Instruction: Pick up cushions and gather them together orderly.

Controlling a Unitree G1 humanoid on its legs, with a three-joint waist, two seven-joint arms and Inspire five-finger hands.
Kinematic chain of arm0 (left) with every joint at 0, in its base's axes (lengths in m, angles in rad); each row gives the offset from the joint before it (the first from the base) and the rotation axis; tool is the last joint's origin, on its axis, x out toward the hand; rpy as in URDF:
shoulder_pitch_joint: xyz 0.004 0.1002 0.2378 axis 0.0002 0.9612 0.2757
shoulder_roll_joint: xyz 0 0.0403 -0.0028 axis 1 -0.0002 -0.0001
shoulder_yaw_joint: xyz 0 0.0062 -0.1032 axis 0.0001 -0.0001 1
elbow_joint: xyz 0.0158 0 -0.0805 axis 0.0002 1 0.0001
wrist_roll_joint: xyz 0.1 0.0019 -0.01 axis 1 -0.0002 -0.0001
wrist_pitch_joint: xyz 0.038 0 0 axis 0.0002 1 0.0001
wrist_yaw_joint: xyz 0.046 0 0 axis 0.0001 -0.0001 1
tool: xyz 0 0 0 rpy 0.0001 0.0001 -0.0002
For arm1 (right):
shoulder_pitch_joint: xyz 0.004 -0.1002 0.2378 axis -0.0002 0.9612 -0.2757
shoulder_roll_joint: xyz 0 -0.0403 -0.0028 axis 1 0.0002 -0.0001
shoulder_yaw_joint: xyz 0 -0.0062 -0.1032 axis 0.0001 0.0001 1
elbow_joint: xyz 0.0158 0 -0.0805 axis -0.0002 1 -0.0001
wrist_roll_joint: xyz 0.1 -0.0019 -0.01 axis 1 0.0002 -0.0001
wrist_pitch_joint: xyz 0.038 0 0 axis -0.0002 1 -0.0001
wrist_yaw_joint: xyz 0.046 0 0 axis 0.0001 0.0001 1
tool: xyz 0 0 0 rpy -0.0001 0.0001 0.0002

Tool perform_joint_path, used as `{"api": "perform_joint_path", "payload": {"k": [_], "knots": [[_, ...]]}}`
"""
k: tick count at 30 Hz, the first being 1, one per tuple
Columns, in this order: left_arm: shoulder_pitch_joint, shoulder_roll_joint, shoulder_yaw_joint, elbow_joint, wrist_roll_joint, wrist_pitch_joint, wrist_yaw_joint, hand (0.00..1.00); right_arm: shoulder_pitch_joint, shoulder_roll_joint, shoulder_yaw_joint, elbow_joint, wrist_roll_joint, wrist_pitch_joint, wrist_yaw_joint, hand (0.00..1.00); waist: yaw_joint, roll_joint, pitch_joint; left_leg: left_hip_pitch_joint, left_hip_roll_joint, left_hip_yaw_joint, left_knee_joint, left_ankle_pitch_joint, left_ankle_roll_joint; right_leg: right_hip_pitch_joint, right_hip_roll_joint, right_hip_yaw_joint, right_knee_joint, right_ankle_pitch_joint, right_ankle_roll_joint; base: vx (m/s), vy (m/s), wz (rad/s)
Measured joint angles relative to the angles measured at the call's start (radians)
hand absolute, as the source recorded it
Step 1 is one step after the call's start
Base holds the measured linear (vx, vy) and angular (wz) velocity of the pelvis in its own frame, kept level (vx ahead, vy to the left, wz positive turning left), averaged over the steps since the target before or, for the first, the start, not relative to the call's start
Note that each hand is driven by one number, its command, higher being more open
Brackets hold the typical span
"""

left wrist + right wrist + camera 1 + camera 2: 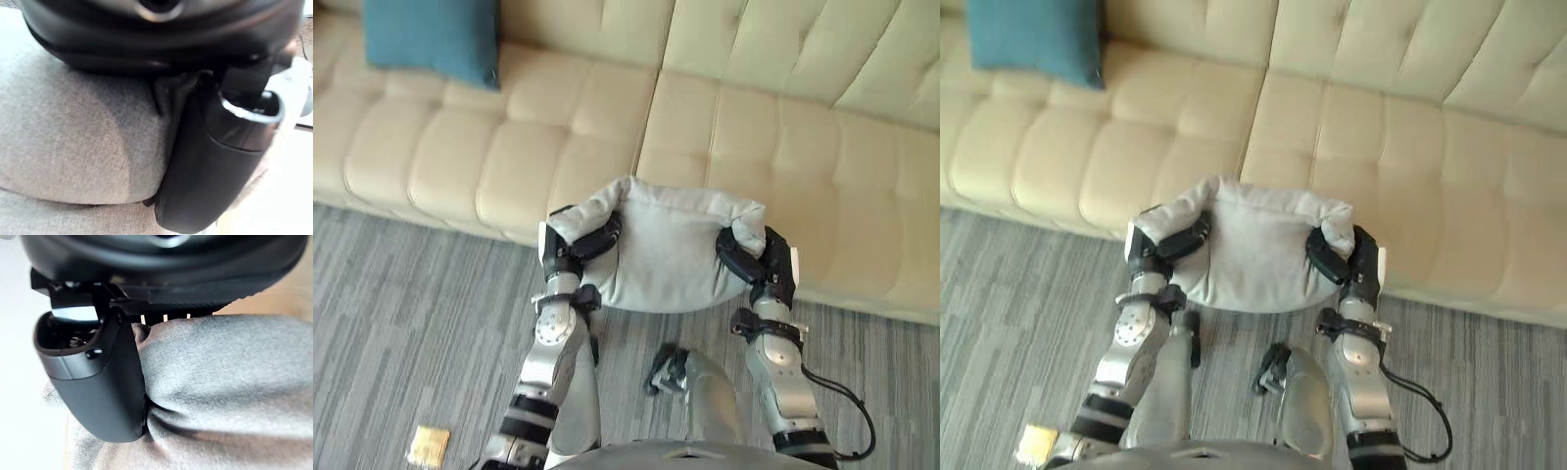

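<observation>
The robot is holding a grey cushion [671, 259] between both hands, just in front of the sofa's [489, 157] front edge and above the carpet [401, 313]. Both arms are reaching forward and bending inward at the wrists. The left hand [587, 242] is clamping the cushion's left upper corner, with its fingers curling over the fabric and bunching it. In the left wrist view the left thumb [205, 166] is pressing into the soft grey side. The right hand [744, 257] is gripping the right upper corner the same way, and the right thumb [98, 382] is digging a fold into the cloth. A blue cushion [431, 39] is leaning against the backrest at the sofa's far left end, well apart from the grey one. A small yellowish scrap [429, 446] is lying on the carpet near the left arm.
</observation>
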Motion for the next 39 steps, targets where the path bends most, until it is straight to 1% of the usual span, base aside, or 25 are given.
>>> {"api": "perform_joint_path", "payload": {"k": [2,4,9,12,13,14,15,16,18,19,20,21,22,23,24,26,27,28,30,32,34,35,36,37,39], "knots": [[0.039,0.001,-0.005,-0.005,0.0,-0.007,-0.003,0.0,0.026,0.0,0.003,0.0,-0.019,0.0,0.013,0.0,-0.002,0.0,-0.038,0.048,-0.009,0.013,-0.06,0.014,0.004,0.034,0.002,0.003,-0.048,0.014,0.009,0.19,0.051,-0.09],[0.094,0.006,-0.021,-0.008,0.0,-0.008,-0.006,0.0,0.045,-0.013,0.003,0.004,-0.054,0.001,0.026,0.0,-0.005,0.02,-0.079,0.133,-0.017,0.031,-0.169,0.046,0.01,0.102,0.021,0.006,-0.159,0.059,0.016,0.19,0.054,-0.14],[0.173,0.011,-0.032,-0.01,0.0,-0.008,-0.019,0.0,0.046,-0.044,0.007,0.036,-0.109,0.003,0.042,0.0,-0.007,0.021,-0.111,0.25,-0.017,0.067,-0.263,0.05,0.014,0.184,0.039,0.032,-0.236,0.103,0.015,0.14,0.026,-0.22],[0.197,0.012,-0.035,-0.01,-0.001,-0.006,-0.022,0.0,0.042,-0.06,0.012,0.056,-0.114,0.003,0.047,0.0,-0.009,0.018,-0.111,0.305,-0.026,0.087,-0.275,0.035,0.031,0.176,0.019,0.054,-0.145,0.112,0.003,0.12,0.047,-0.18],[0.218,0.016,-0.035,-0.01,-0.001,-0.006,-0.034,0.0,0.042,-0.07,0.02,0.087,-0.128,0.003,0.05,0.0,-0.012,0.016,-0.11,0.35,-0.027,0.09,-0.271,0.013,0.031,0.158,-0.005,0.066,-0.022,0.132,-0.027,0.11,0.07,-0.1],[0.222,0.018,-0.035,-0.01,0.0,-0.006,-0.037,0.0,0.042,-0.072,0.022,0.092,-0.133,0.003,0.05,0.0,-0.012,0.015,-0.11,0.359,-0.027,0.09,-0.268,0.008,0.032,0.152,-0.008,0.073,0.003,0.141,-0.038,0.1,0.08,-0.04],[0.236,0.024,-0.035,-0.015,0.0,-0.006,-0.041,0.0,0.041,-0.073,0.026,0.109,-0.141,0.003,0.052,0.0,-0.015,0.014,-0.109,0.382,-0.026,0.09,-0.255,-0.013,0.032,0.123,-0.018,0.102,0.096,0.186,-0.071,0.07,0.063,0.02],[0.239,0.025,-0.035,-0.016,0.0,-0.006,-0.042,0.0,0.042,-0.073,0.027,0.11,-0.141,0.003,0.052,0.0,-0.016,0.014,-0.109,0.385,-0.026,0.089,-0.252,-0.016,0.034,0.118,-0.018,0.111,0.11,0.195,-0.071,0.07,0.074,0.01],[0.245,0.026,-0.034,-0.02,0.001,-0.004,-0.043,0.0,0.026,-0.083,0.032,0.136,-0.142,0.003,0.056,0.0,-0.023,0.016,-0.108,0.404,-0.025,0.079,-0.263,-0.026,0.046,0.055,-0.019,0.163,0.209,0.29,-0.085,0.05,0.048,0.03],[0.245,0.027,-0.034,-0.02,0.001,-0.004,-0.043,0.0,0.025,-0.082,0.032,0.142,-0.141,0.003,0.058,0.0,-0.027,0.022,-0.106,0.407,-0.018,0.073,-0.269,-0.032,0.058,0.051,-0.013,0.168,0.201,0.236,-0.059,0.06,0.003,0.01],[0.242,0.029,-0.026,-0.02,0.0,-0.004,-0.039,0.0,0.009,-0.083,0.042,0.151,-0.141,0.004,0.062,0.0,-0.029,0.023,-0.105,0.411,-0.017,0.073,-0.284,-0.038,0.064,0.031,0.023,0.188,0.094,0.123,-0.027,0.06,-0.022,0.0],[0.241,0.03,-0.026,-0.021,0.0,-0.004,-0.039,0.0,0.004,-0.084,0.044,0.153,-0.141,0.004,0.065,0.0,-0.03,0.029,-0.102,0.416,-0.014,0.072,-0.291,-0.038,0.062,0.021,0.047,0.196,0.023,0.114,-0.024,0.09,-0.033,0.02],[0.239,0.03,-0.027,-0.02,0.0,-0.004,-0.039,0.0,0.001,-0.089,0.044,0.153,-0.141,0.004,0.065,0.0,-0.034,0.032,-0.1,0.42,-0.011,0.069,-0.289,-0.043,0.053,0.02,0.075,0.202,-0.078,0.124,-0.017,0.11,-0.074,0.17],[0.239,0.034,-0.027,-0.021,0.001,-0.004,-0.039,0.0,0.002,-0.094,0.046,0.154,-0.141,0.004,0.065,0.0,-0.039,0.028,-0.104,0.417,-0.024,0.061,-0.277,-0.052,0.038,0.028,0.097,0.219,-0.192,0.169,-0.007,0.13,-0.101,0.36],[0.235,0.036,-0.027,-0.019,0.001,-0.004,-0.039,0.0,0.003,-0.099,0.049,0.154,-0.141,0.004,0.065,0.0,-0.05,0.016,-0.109,0.407,-0.046,0.044,-0.252,-0.073,0.031,0.024,0.102,0.253,-0.233,0.251,-0.033,0.15,-0.122,0.44],[0.238,0.004,-0.046,-0.011,0.001,0.008,-0.042,0.0,0.011,-0.143,0.045,0.157,-0.139,0.011,0.065,0.0,-0.054,0.095,-0.135,0.369,0.008,0.003,-0.178,-0.13,0.001,0.045,0.14,0.207,-0.242,0.214,-0.042,0.17,-0.096,0.39],[0.236,0.004,-0.051,-0.011,0.002,0.008,-0.047,0.0,0.016,-0.147,0.043,0.156,-0.138,0.012,0.065,0.0,-0.055,0.113,-0.143,0.359,0.029,-0.008,-0.15,-0.136,-0.01,0.067,0.159,0.181,-0.261,0.206,-0.051,0.31,-0.143,0.62],[0.225,0.002,-0.059,-0.008,0.003,0.008,-0.056,0.0,0.033,-0.148,0.039,0.15,-0.128,0.016,0.063,0.0,-0.057,0.121,-0.141,0.313,0.075,-0.013,0.0,-0.134,-0.023,0.149,0.191,0.128,-0.311,0.205,-0.069,0.39,-0.19,0.66],[0.225,-0.003,-0.066,-0.006,0.002,0.008,-0.061,0.0,0.052,-0.147,0.024,0.108,-0.128,0.022,0.063,0.0,-0.039,0.113,-0.137,0.255,0.111,0.036,0.183,-0.136,-0.027,0.248,0.207,0.117,-0.371,0.202,-0.077,0.34,-0.183,0.36],[0.214,-0.004,-0.073,-0.006,0.002,0.007,-0.072,0.0,0.052,-0.147,-0.001,0.063,-0.128,0.022,0.062,0.0,-0.03,0.116,-0.14,0.223,0.106,0.061,0.167,-0.161,0.001,0.282,0.205,0.117,-0.398,0.202,-0.077,0.18,-0.045,-0.01],[0.196,-0.004,-0.075,-0.006,0.003,0.007,-0.081,0.0,0.044,-0.147,-0.019,0.044,-0.128,0.022,0.061,0.0,-0.023,0.119,-0.142,0.215,0.095,0.057,0.064,-0.155,0.006,0.288,0.203,0.122,-0.399,0.202,-0.077,0.16,0.066,-0.12],[0.184,-0.004,-0.082,-0.006,0.008,0.007,-0.083,0.0,0.043,-0.148,-0.033,0.04,-0.128,0.022,0.061,0.0,-0.024,0.128,-0.148,0.222,0.086,0.056,-0.048,-0.06,0.02,0.288,0.21,0.124,-0.392,0.2,-0.073,0.16,0.167,-0.15],[0.18,-0.002,-0.088,-0.006,0.01,0.007,-0.084,0.0,0.044,-0.146,-0.04,0.041,-0.128,0.022,0.061,0.0,-0.025,0.134,-0.153,0.223,0.085,0.053,-0.077,-0.032,0.01,0.289,0.217,0.129,-0.389,0.196,-0.064,0.11,0.131,-0.14],[0.174,0.007,-0.093,-0.002,0.012,0.007,-0.085,0.0,0.046,-0.138,-0.044,0.044,-0.128,0.024,0.061,0.0,-0.027,0.123,-0.159,0.233,0.076,0.053,-0.089,-0.041,-0.002,0.288,0.208,0.138,-0.387,0.189,-0.051,0.11,0.141,-0.07],[0.167,0.034,-0.104,0.014,0.011,0.007,-0.085,0.0,0.062,-0.093,-0.058,0.044,-0.129,0.028,0.062,0.0,-0.036,0.085,-0.17,0.297,0.025,0.079,-0.183,-0.012,0.017,0.286,0.156,0.165,-0.373,0.179,-0.032,0.14,0.136,-0.05]]}}
